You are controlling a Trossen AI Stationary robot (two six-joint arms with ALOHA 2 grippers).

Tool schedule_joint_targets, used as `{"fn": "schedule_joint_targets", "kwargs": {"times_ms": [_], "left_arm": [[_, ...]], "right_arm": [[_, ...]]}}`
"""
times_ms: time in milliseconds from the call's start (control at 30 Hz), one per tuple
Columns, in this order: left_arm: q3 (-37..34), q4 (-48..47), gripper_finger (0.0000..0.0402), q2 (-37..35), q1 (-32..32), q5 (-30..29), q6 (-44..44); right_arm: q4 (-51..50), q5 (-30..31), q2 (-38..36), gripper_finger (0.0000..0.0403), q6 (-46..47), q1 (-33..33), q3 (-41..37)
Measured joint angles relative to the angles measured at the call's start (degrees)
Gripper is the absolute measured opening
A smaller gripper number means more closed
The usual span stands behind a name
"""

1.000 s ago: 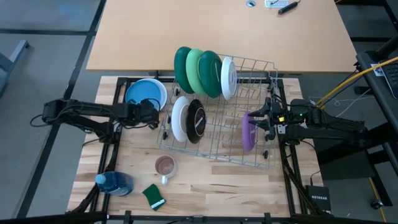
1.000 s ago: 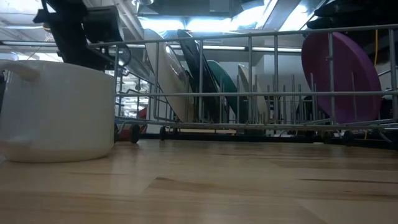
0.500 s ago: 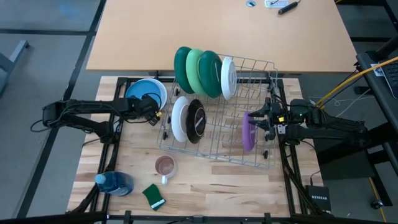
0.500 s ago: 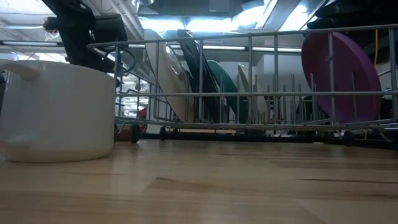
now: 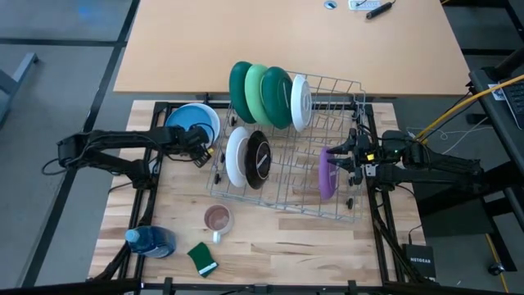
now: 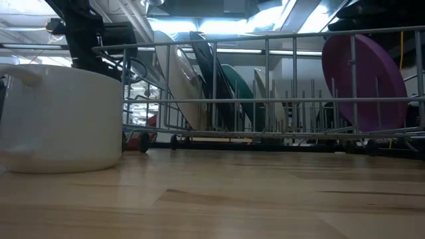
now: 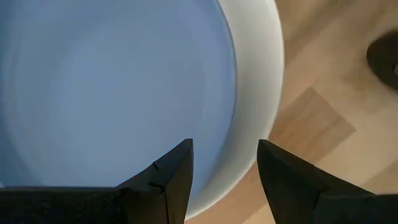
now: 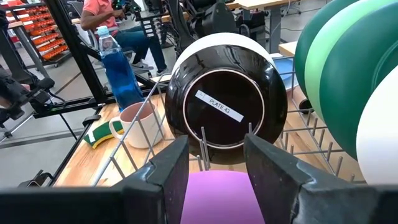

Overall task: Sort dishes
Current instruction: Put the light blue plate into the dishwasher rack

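High view: our left gripper (image 5: 199, 153) sits at the blue plate's (image 5: 187, 121) rim, near the tabletop's far left corner. Left wrist view: jaws open, straddling that rim, holding nothing. Right gripper (image 8: 216, 163) is open over the purple plate (image 8: 217, 198).

Left tool (image 5: 203, 147) fingers spread, right tool (image 5: 334, 157) fingers spread

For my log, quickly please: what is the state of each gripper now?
Left gripper: open, fingers straddling the rim of the blue plate, not closed on it.
Right gripper: open, fingers above the purple plate.
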Motion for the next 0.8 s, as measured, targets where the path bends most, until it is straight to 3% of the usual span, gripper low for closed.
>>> {"fn": "schedule_joint_targets", "kwargs": {"times_ms": [267,533,667,800], "left_arm": [[0.00,2.31,0.0166,5.62,0.81,-4.20,0.38],[0.00,6.70,0.0163,9.75,3.16,-4.66,3.11],[0.00,7.09,0.0127,10.80,3.67,-4.58,4.02],[0.02,7.30,0.0064,10.89,3.58,-4.69,4.10]], "right_arm": [[-0.07,-0.01,0.00,0.0160,0.00,0.00,0.00],[-0.07,-0.02,0.00,0.0160,0.01,0.00,0.02],[-0.07,-0.02,0.00,0.0160,0.00,0.00,0.02],[-0.07,-0.02,0.00,0.0160,0.00,0.00,0.04]]}}
